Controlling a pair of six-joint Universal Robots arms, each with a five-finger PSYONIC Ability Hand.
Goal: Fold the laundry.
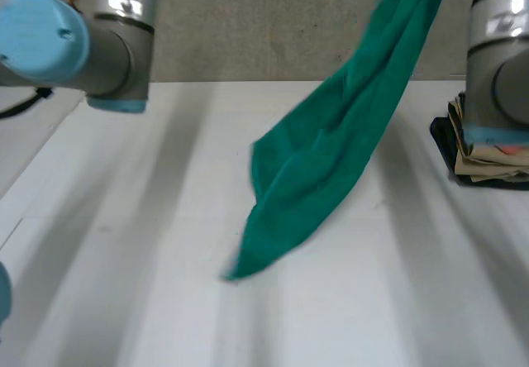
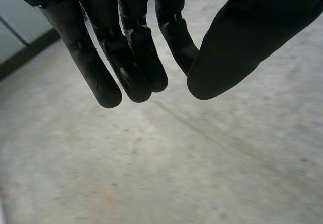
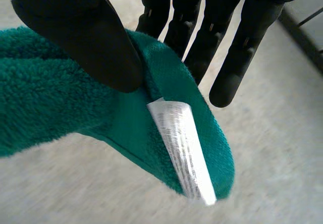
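At the left, the left hand (image 2: 126, 57) is held with its fingers loosely straight and nothing in them. In the middle, a green towel (image 1: 322, 169) is hung slantwise, its low tip down at the white table (image 1: 124, 259). Its upper edge, beside a white label (image 3: 181, 153), is pinched between the thumb and fingers of the right hand (image 3: 91, 42). At the far right, a stack of folded cloths (image 1: 488, 164) is seen on the table.

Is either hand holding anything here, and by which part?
The right hand pinches the green towel at its corner by the white label; the left hand holds nothing.
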